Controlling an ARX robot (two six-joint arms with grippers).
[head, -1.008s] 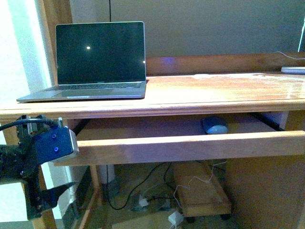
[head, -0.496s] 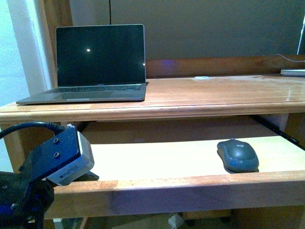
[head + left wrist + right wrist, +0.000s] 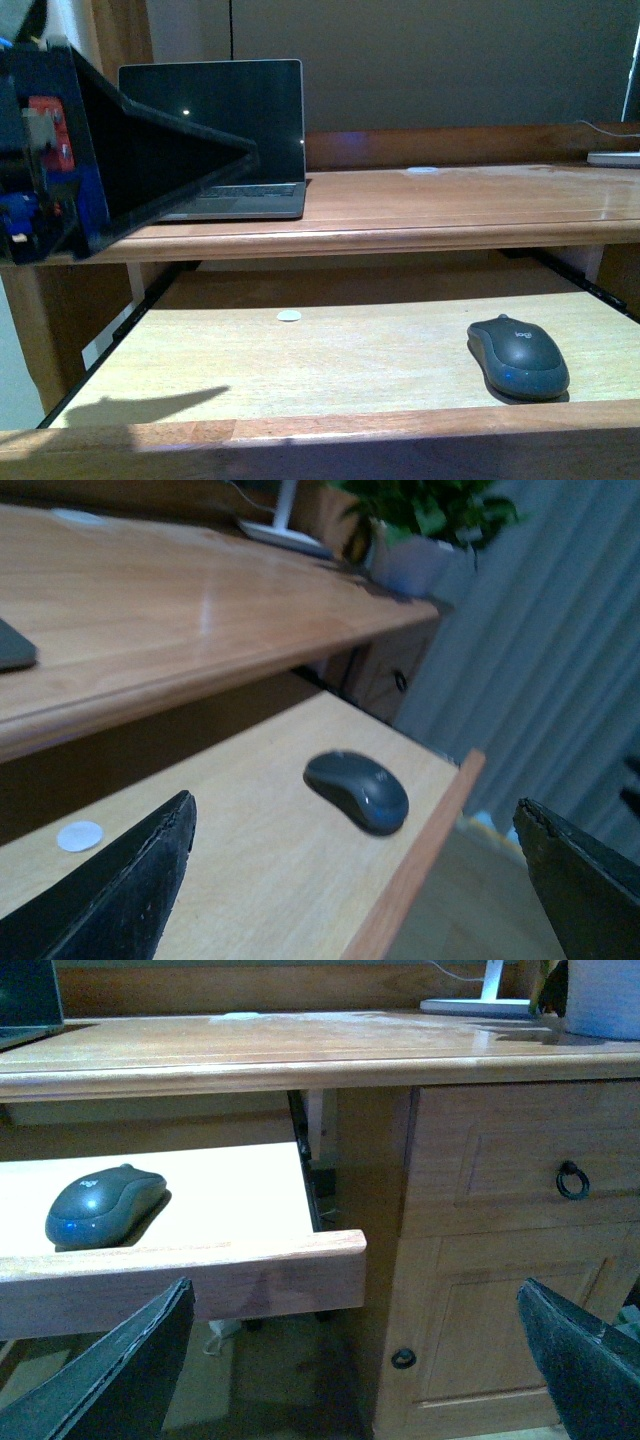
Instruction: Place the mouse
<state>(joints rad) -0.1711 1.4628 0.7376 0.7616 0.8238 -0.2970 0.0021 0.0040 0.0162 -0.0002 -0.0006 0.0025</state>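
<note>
Resting on the pull-out tray — mouse free of both grippers

Closest in, the left gripper hangs with its jaws spread wide and nothing between them; one dark finger crosses the front view's upper left. The right gripper is likewise spread and empty, in front of the tray's right end. Beyond the front lip, the mouse lies flat on the tray's right part, logo up. Further back a small white dot sits on the tray — well apart from the mouse. Above, the table carries a laptop, lid up, screen dark.
</note>
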